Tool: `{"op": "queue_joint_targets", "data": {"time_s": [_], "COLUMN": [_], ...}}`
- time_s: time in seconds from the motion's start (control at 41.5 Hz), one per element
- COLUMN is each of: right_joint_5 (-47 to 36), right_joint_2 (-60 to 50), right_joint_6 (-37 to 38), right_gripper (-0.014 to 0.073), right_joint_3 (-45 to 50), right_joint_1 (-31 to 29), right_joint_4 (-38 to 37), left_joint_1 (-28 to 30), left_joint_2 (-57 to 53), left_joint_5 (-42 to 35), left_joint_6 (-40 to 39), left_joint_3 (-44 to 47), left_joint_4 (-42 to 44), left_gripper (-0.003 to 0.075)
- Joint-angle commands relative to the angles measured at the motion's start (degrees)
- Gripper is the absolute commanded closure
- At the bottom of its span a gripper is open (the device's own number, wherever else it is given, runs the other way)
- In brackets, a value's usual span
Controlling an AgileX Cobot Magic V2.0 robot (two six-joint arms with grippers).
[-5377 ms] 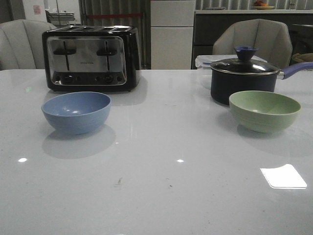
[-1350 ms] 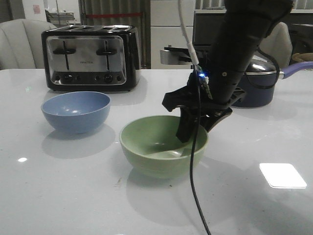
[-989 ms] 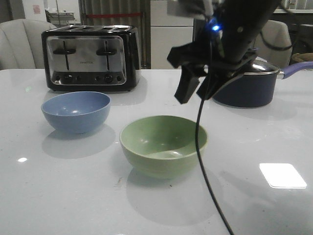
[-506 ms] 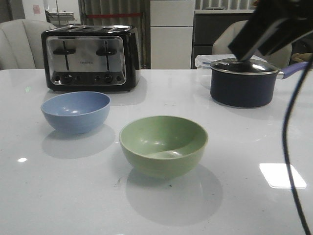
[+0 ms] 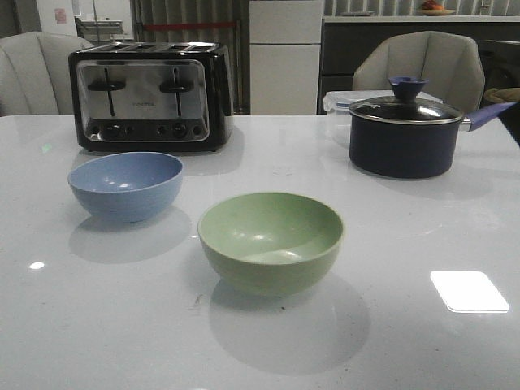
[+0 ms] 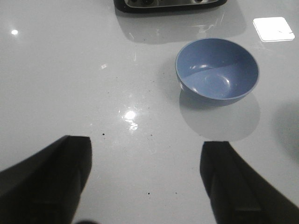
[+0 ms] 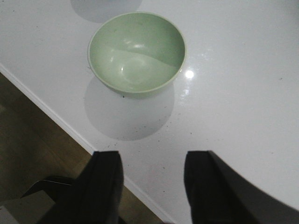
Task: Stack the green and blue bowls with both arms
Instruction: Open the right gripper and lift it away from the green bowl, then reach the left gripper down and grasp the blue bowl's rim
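On the white table [image 5: 406, 341] we saw the green bowl [image 5: 271, 241] standing upright near the middle, toward the front edge, with nothing in it. The blue bowl [image 5: 127, 185] sat apart from it, farther back and to the left, also upright and with nothing inside, just in front of the black toaster [image 5: 150, 96]. A dark lidded saucepan [image 5: 406, 132] stood at the back right.

In the left wrist view, the left gripper [image 6: 147, 184] had its fingers [image 6: 53, 179] spread wide above bare table, holding nothing, with the blue bowl ahead of them. In the right wrist view, the right gripper [image 7: 150, 189] likewise had its fingers [image 7: 103, 186] parted and held nothing, hanging over the table edge, well clear of the green bowl.
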Motion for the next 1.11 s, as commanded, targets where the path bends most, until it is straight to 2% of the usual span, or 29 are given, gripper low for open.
{"op": "queue_joint_targets", "data": {"time_s": [0.0,0.169,0.699,0.892,1.085], "right_joint_5": [-3.24,-3.24,-3.24,-3.24,-3.19], "right_joint_2": [-0.51,-0.51,-0.51,-0.51,-0.51], "right_joint_6": [-0.86,-0.86,-0.86,-0.86,-0.86], "right_gripper": [0.0162,0.0162,0.0162,0.0162,0.0162], "right_joint_3": [-1.54,-1.54,-1.54,-1.54,-1.54], "right_joint_1": [0.08,0.08,0.08,0.08,0.08], "right_joint_4": [0.31,0.31,0.31,0.31,0.31], "left_joint_1": [-2.08,-5.26,-5.26,-5.26,-5.26], "left_joint_2": [3.27,12.87,46.18,54.91,61.17], "left_joint_5": [-3.87,-4.22,-3.75,-4.62,-8.97], "left_joint_6": [0.95,0.82,0.82,0.82,0.82], "left_joint_3": [-3.83,-8.59,-29.57,-35.26,-37.97], "left_joint_4": [-0.88,-1.03,-5.36,-5.45,-5.83], "left_gripper": [0.0115,0.0105,0.0105,0.0105,0.0112]}}
